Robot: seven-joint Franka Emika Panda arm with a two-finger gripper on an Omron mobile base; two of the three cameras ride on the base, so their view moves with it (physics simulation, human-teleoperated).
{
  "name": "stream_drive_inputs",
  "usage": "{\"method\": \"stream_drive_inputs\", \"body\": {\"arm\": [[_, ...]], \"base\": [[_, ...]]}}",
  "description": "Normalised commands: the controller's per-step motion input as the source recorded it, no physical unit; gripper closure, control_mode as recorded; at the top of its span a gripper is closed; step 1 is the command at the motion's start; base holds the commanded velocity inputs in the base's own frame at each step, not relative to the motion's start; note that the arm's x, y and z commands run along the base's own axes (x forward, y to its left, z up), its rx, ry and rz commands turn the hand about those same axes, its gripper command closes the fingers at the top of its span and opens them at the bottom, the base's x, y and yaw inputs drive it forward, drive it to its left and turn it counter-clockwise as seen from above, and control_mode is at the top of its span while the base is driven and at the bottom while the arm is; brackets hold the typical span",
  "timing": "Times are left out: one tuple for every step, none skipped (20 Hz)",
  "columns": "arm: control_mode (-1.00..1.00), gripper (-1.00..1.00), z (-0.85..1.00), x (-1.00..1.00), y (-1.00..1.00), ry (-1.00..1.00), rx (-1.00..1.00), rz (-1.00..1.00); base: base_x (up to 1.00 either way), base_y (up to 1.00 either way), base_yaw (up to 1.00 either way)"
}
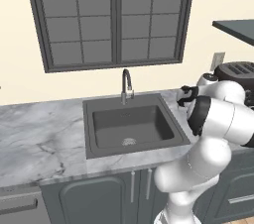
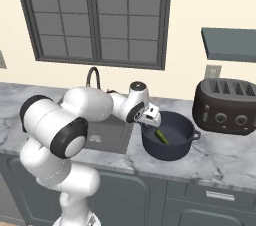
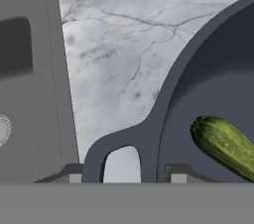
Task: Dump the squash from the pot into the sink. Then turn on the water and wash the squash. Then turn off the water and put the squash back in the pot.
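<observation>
The arm reaches forward and right, its hand [image 3: 124, 177] angled down, fingers partly closed.

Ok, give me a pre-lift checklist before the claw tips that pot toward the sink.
1. Squash inside the pot: ok.
2. Claw lined up on the pot handle, a tip on each side of it: ok.
3. Claw firmly shut on the handle: cannot tell.
4. Sink basin free of other items: ok.
5. Faucet running no water: ok.
6. Toaster standing apart from the pot: ok.
</observation>
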Motion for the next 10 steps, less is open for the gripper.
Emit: {"method": "stream_drive_inputs", "body": {"arm": [[-1.00, 1.00, -0.04, 0.00, 0.00, 0.00, 0.00, 0.00], [-1.00, 1.00, 0.00, 0.00, 0.00, -0.03, 0.00, 0.00], [-1.00, 1.00, 0.00, -0.04, 0.00, -0.07, 0.00, 0.00], [-1.00, 1.00, 0.00, -0.12, 0.05, -0.10, 0.00, 0.00], [-1.00, 1.00, 0.06, -0.21, 0.16, -0.13, 0.00, 0.00], [-1.00, 1.00, 0.30, -0.26, 0.27, -0.20, 0.00, 0.00], [-1.00, 1.00, 0.40, -0.36, 0.34, -0.24, 0.00, 0.01], [-1.00, 1.00, 0.50, -0.38, 0.42, -0.29, 0.00, 0.01], [-1.00, 1.00, 0.54, -0.36, 0.45, -0.31, 0.00, 0.03], [-1.00, 1.00, 0.55, -0.29, 0.49, -0.30, 0.00, 0.03]], "base": [[0.00, 0.00, 0.00], [0.00, 0.00, 0.00], [0.00, 0.00, 0.00], [0.00, 0.00, 0.00], [0.00, 0.00, 0.00], [0.00, 0.00, 0.00], [0.00, 0.00, 0.00], [0.00, 0.00, 0.00], [0.00, 0.00, 0.00], [0.00, 0.00, 0.00]]}}
